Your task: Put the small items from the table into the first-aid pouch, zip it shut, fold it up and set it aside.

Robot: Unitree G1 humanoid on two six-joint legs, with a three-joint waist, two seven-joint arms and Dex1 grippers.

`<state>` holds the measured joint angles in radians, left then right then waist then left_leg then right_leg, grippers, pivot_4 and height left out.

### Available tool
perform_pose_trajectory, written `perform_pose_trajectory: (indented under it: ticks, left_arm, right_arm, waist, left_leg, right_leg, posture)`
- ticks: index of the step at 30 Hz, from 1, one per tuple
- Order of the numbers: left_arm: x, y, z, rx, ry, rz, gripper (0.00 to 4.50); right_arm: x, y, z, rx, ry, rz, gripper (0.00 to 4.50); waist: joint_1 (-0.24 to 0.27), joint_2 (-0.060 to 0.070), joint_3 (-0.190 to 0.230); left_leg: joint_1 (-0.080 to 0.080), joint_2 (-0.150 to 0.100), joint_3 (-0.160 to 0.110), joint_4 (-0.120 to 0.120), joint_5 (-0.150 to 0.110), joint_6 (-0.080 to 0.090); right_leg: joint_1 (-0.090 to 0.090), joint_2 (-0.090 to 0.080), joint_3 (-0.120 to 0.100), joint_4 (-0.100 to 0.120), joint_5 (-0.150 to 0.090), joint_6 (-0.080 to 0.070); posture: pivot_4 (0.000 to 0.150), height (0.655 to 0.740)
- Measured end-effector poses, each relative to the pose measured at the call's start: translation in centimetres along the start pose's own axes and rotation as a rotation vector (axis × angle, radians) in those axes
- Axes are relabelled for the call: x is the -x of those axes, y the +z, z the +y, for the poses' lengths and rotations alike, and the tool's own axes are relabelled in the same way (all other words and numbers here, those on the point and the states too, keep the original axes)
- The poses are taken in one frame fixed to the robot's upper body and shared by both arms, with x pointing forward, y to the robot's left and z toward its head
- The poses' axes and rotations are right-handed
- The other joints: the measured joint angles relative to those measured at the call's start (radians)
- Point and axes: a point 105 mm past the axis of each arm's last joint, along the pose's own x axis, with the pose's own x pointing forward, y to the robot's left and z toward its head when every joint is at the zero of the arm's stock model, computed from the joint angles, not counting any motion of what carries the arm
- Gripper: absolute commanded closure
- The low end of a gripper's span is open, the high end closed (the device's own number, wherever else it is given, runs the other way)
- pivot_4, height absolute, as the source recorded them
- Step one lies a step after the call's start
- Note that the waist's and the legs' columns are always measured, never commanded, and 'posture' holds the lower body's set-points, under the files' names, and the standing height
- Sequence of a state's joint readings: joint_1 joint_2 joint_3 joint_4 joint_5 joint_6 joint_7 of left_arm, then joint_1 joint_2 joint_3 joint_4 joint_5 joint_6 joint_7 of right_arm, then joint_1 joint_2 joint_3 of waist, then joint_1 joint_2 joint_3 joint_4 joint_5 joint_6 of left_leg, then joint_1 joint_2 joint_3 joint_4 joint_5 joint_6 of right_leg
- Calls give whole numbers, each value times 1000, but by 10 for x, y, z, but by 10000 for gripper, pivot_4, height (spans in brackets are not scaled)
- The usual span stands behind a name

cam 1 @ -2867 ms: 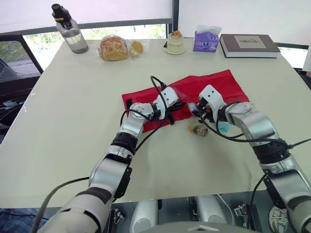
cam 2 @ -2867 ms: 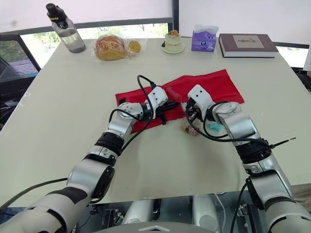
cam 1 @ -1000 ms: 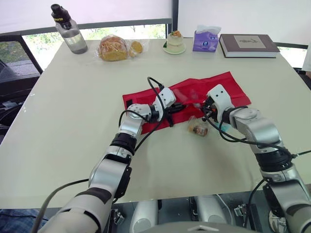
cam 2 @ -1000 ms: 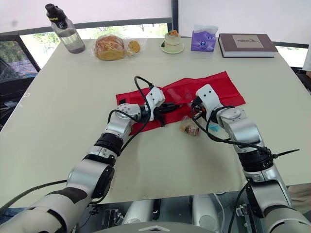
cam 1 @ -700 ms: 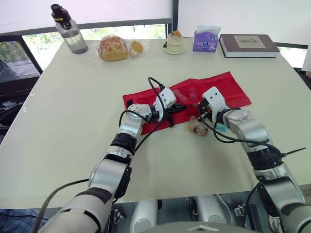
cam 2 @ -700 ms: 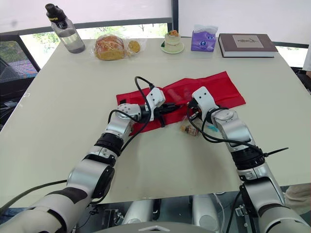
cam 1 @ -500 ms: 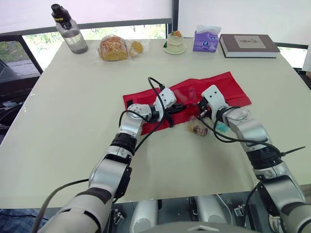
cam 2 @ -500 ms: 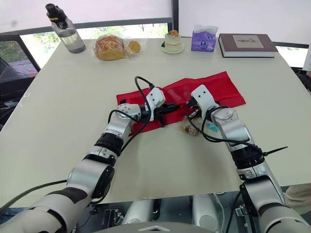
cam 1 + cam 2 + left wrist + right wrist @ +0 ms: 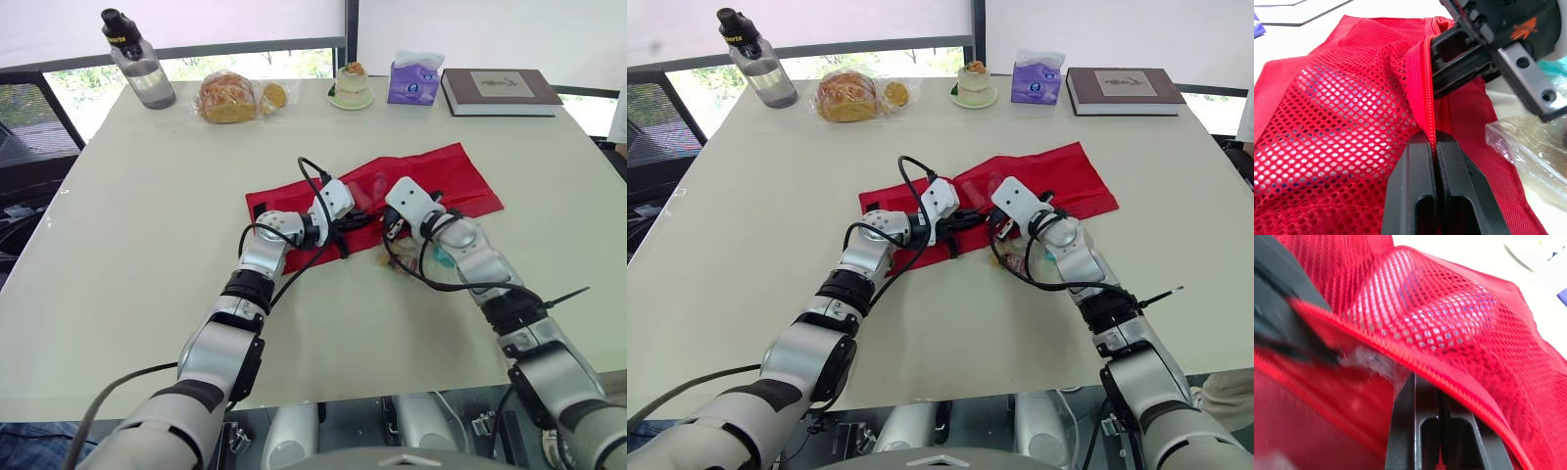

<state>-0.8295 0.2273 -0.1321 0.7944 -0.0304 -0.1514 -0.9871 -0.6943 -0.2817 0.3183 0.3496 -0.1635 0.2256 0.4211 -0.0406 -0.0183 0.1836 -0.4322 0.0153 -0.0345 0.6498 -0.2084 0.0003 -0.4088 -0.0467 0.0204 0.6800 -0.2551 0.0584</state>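
The left end effector point(image 9: 1435, 139) is clenched on the zipper point(image 9: 1422, 83) edge of the red pouch point(image 9: 458, 178) and holds it raised. The right end effector point(image 9: 1440, 396), its fingers pressed together, has its tips tucked under that raised edge at the opening. A clear packet point(image 9: 396, 258) lies on the tabletop point(image 9: 137, 255) just beside the pouch and the right end effector.

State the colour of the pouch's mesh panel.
Red. The mesh shows best in the left wrist view.

right tool point(image 9: 1439, 399) end under pouch point(image 9: 1508, 362) mesh, contents point(image 9: 1415, 316) blurred
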Motion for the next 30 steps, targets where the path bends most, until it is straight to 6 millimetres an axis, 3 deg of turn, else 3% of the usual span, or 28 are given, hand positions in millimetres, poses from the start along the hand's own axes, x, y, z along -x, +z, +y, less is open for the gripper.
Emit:
perform_pose_trajectory:
  ticks: [14, 20, 30]
  left_arm:
    - [2, -1, 0, -8, 1, 4, 45000]
    - [9, -2, 7, -41, 12, 19, 45000]
    - [16, -6, 14, -59, 4, 50, 45000]
  right_arm:
    - [3, -4, 5, 44, 31, -13, 44561]
    - [23, -12, -8, -4, 7, -7, 44561]
    - [78, -1, -25, -150, 71, -100, 44561]
  waist:
    - [1, 0, 0]
    - [0, 0, 0]
    - [4, 0, 0]
  left_leg:
    - [0, 0, 0, 0, 0, 0]
    - [0, 0, 0, 0, 0, 0]
    - [0, 0, 0, 0, 0, 0]
  right_leg:
    - [0, 0, 0, 0, 0, 0]
    - [0, 0, 0, 0, 0, 0]
    - [1, 0, 0, 0, 0, 0]
  posture:
    - [1500, 7400]
    - [1500, 7400]
    - [1500, 7400]
